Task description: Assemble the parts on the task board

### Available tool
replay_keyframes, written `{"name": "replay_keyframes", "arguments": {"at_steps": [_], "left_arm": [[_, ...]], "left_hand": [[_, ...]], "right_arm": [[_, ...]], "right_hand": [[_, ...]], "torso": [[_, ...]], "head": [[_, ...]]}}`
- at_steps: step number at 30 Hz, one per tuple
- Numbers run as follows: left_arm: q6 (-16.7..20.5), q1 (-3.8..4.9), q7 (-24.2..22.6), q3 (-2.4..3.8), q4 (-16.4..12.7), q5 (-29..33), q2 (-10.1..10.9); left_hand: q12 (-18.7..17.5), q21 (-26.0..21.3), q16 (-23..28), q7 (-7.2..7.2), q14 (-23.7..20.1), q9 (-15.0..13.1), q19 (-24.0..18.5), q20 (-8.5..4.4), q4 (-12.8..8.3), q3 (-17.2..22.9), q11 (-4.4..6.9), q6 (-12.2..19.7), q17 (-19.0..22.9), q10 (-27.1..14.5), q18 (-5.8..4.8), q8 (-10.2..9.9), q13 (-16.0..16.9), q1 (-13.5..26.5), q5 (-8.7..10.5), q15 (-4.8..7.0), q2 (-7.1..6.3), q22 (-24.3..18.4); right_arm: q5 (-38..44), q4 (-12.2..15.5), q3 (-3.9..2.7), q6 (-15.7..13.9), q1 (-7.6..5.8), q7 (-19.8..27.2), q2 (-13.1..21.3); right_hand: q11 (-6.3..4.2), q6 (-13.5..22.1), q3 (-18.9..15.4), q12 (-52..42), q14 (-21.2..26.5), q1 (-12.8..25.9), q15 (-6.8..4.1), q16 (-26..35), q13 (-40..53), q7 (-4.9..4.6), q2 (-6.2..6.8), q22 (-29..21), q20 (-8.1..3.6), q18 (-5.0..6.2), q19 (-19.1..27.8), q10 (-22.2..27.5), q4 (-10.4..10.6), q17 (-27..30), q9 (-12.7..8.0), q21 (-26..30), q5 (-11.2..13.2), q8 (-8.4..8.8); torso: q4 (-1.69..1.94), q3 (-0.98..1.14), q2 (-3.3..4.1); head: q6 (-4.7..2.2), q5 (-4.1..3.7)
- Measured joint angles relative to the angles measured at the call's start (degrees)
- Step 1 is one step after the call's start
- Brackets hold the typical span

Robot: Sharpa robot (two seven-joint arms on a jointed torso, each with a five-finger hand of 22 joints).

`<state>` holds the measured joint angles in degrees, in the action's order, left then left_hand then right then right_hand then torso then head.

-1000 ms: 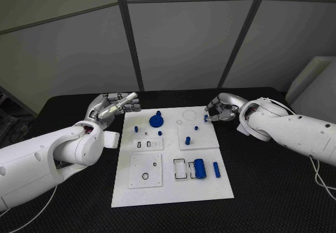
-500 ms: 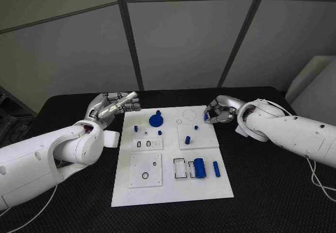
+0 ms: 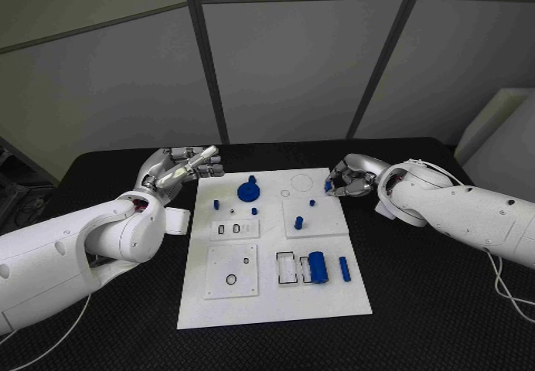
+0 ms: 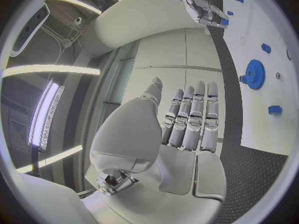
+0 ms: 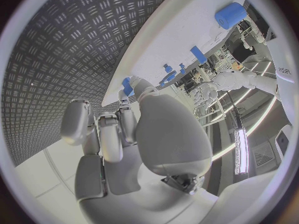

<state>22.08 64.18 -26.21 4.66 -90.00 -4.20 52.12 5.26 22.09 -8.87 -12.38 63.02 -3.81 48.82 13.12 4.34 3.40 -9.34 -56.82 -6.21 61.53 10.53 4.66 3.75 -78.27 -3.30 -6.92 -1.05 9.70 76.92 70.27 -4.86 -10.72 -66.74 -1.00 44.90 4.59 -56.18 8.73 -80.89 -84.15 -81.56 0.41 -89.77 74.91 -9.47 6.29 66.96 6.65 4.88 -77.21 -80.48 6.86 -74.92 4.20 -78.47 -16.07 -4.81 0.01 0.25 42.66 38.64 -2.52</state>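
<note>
Black desk [image 3: 424, 309] carries the white board [image 3: 273, 305] with blue parts. Right robot hand [image 3: 350, 177] pinches a small blue part [image 3: 327, 187] at the board's far right corner. Left robot hand [image 3: 178, 168] is raised off the far left corner, fingers straight, grasping nothing.

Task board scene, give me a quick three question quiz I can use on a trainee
1. True or false: the left hand holds a blue part.
2. Which hand pinches a small blue part at the task board edge? A) left B) right
3. Fill in: the blue gear lies on the board's ___ half, near or far.

Key: 1 false, it holds nothing. 2 B. 3 far.
</note>
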Motion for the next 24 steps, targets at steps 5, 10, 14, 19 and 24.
{"name": "replay_keyframes", "arguments": {"at_steps": [5,10,14,19,24], "left_arm": [[0.0,0.0,0.0,0.0,0.04,-0.01,0.01],[0.0,0.0,0.01,0.0,0.06,-0.01,0.01],[0.0,0.0,0.02,0.0,0.03,-0.02,0.09],[0.0,0.0,0.03,0.0,0.01,-0.02,0.12],[0.0,0.0,0.04,0.0,0.01,-0.02,0.13]], "left_hand": [[0.0,0.0,0.0,0.0,0.0,0.0,0.0,0.0,0.0,0.0,0.0,0.0,0.0,0.0,0.0,-0.21,0.0,0.0,0.0,0.0,0.0,0.0],[0.0,0.0,0.0,0.0,0.0,0.0,0.0,0.0,0.0,0.0,0.0,0.0,0.0,0.0,0.0,-0.21,0.0,0.0,0.0,0.0,0.0,0.0],[0.0,0.0,0.0,0.0,0.0,0.0,0.0,0.0,0.0,0.0,0.0,0.0,0.0,0.0,0.0,-0.21,0.0,0.0,0.0,0.0,0.0,0.0],[0.0,0.0,0.0,0.0,0.0,0.0,0.0,0.0,0.0,0.0,0.0,0.0,0.0,0.0,0.0,-0.21,0.0,0.0,0.0,0.0,0.0,0.0],[0.0,0.0,0.0,0.0,0.0,0.0,0.0,0.0,0.0,0.0,0.0,0.0,0.01,0.0,0.0,-0.21,0.0,0.0,0.0,0.0,0.0,0.01]], "right_arm": [[0.02,-0.19,0.0,-0.12,0.02,-0.01,-0.14],[0.03,-0.25,0.0,-0.38,0.04,-0.01,-0.25],[-0.01,-0.26,0.0,-0.65,0.04,-0.04,-0.25],[-0.05,-0.26,0.01,-0.98,0.04,-0.2,-0.34],[-0.06,-0.26,0.01,-1.19,0.04,-0.4,-0.52]], "right_hand": [[-0.39,-1.58,0.2,-0.3,0.0,0.45,0.0,0.0,0.0,0.46,-0.45,0.16,-0.22,0.01,-0.22,-0.39,0.2,0.0,0.16,0.0,0.0,-0.8],[-0.7,-2.26,0.26,-0.52,0.22,0.74,-0.22,0.0,0.0,0.77,-0.74,0.25,-0.22,0.01,-0.22,-0.7,0.26,0.01,0.23,0.0,0.0,-1.17],[-0.7,-2.26,0.26,-0.52,0.22,0.74,-0.22,0.01,0.0,0.77,-0.74,0.29,-0.22,0.0,-0.22,-0.7,0.26,0.01,0.22,0.0,0.0,-1.16],[-0.7,-2.26,0.26,-0.52,0.22,0.74,-0.22,0.04,0.0,0.77,-0.74,0.29,-0.42,0.0,-0.42,-0.7,0.26,0.01,0.22,0.0,0.0,-1.16],[-0.7,-2.25,0.25,-0.52,0.22,0.74,-0.22,0.04,0.0,0.77,-0.74,0.29,-0.42,0.0,-0.42,-0.7,0.26,0.01,0.17,0.0,0.25,-1.16]], "torso": [[0.0,0.01,0.01],[-0.01,0.01,0.02],[-0.01,0.01,0.05],[-0.01,0.01,0.04],[0.01,0.0,0.03]], "head": [[0.07,-0.01],[0.1,-0.07],[0.12,-0.16],[0.27,-0.19],[0.29,-0.2]]}}
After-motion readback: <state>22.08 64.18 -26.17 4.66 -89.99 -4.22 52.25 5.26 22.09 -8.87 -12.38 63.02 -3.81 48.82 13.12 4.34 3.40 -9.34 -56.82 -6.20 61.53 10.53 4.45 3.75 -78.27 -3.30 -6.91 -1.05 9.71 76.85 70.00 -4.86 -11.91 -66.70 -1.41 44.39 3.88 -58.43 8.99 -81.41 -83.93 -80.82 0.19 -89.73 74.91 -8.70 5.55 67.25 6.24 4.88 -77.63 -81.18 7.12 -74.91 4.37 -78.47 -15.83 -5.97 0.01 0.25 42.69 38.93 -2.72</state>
